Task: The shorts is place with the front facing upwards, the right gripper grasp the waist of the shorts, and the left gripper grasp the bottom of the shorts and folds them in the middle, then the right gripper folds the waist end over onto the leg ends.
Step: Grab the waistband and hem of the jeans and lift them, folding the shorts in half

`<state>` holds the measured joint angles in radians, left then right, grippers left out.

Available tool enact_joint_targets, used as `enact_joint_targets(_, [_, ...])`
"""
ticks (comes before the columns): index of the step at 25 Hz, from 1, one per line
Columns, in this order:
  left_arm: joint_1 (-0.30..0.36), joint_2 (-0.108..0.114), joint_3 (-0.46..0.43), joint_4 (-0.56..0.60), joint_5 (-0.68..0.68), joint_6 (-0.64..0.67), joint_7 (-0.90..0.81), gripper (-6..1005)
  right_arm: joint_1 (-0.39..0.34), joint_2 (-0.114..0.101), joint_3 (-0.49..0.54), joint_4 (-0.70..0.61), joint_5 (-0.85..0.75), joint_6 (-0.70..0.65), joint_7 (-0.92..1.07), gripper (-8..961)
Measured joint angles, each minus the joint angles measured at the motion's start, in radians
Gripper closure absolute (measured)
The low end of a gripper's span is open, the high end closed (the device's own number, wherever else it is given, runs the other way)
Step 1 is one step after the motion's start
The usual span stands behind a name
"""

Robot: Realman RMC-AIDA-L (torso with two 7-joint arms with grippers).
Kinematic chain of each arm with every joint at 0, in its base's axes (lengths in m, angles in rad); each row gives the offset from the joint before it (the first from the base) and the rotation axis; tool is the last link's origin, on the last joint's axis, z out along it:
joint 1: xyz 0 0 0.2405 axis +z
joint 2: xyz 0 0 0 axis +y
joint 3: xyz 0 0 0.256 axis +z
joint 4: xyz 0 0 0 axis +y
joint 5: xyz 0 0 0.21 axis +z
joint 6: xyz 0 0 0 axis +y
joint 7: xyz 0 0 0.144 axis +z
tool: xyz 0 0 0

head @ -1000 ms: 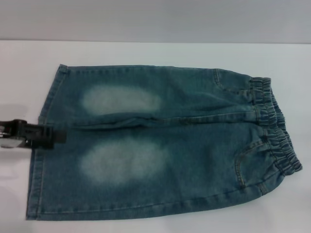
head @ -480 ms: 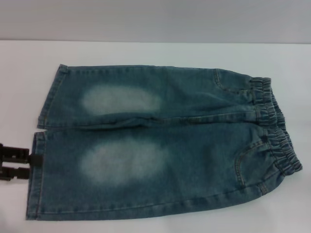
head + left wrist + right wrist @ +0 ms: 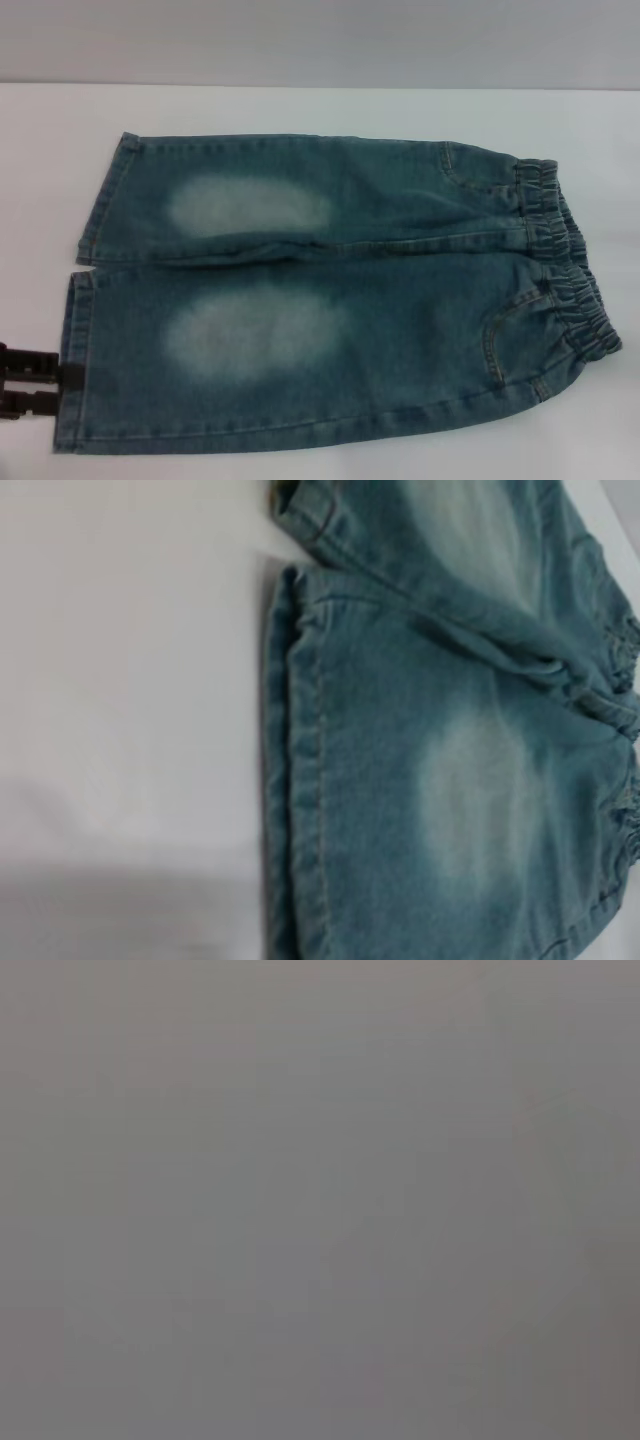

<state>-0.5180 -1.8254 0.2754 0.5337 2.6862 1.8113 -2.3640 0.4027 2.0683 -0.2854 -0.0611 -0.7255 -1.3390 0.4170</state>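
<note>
Item — the shorts (image 3: 340, 300): blue-green denim, laid flat and front up across the white desk (image 3: 300, 110), unfolded. The waist (image 3: 565, 270), a puckered elastic band, lies toward the robot's right; the bottom of the shorts (image 3: 80, 300), two flat stitched hems split by a gap, lies toward its left. Two pale faded ovals on the legs.

Handling, as judged: soft, limp cloth of moderate weight, not slippery or fragile; it should drape and fold easily. Best holds look to be the thick gathered band at one end and the doubled hem edge (image 3: 285, 780) at the other.

Markings: no brand, label or writing legible.

The left claw (image 3: 30, 382) sits just beside the nearer leg hem at the picture's edge — fingers spread, holding nothing. The right claw: not seen in any view.
</note>
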Motion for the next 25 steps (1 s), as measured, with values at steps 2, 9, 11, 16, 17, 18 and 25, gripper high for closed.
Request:
enact_joint_targets(2, [0.006,-0.003,0.014,0.000,0.000,-0.012,0.001,296,0.004,0.000,0.000,0.000,0.000,0.000,0.001,288])
enact_joint_targets(9, [0.009,-0.010,0.065,0.000,-0.001,-0.017,0.019,339,0.013,-0.001,-0.023,0.000,0.000,0.000,0.002,289])
enact_joint_targets(11, [0.008,-0.009,0.072,0.001,-0.001,-0.022,0.018,352,0.014,-0.001,-0.027,0.001,0.000,0.000,0.002,289])
enact_joint_targets(16, [0.014,-0.003,0.079,0.003,-0.001,-0.029,0.014,376,0.013,-0.001,-0.028,0.002,0.000,0.000,0.003,289])
enact_joint_targets(17, [0.015,-0.003,0.079,0.004,-0.001,-0.030,0.014,375,0.013,-0.001,-0.028,0.003,0.000,0.000,0.003,288])
enact_joint_targets(18, [0.017,-0.003,0.079,0.007,-0.001,-0.031,0.015,375,0.013,-0.001,-0.028,0.004,0.000,0.000,0.003,288])
enact_joint_targets(25, [0.030,-0.005,0.086,0.009,-0.001,-0.042,0.021,383,0.013,-0.001,-0.029,0.006,0.000,0.000,0.004,288])
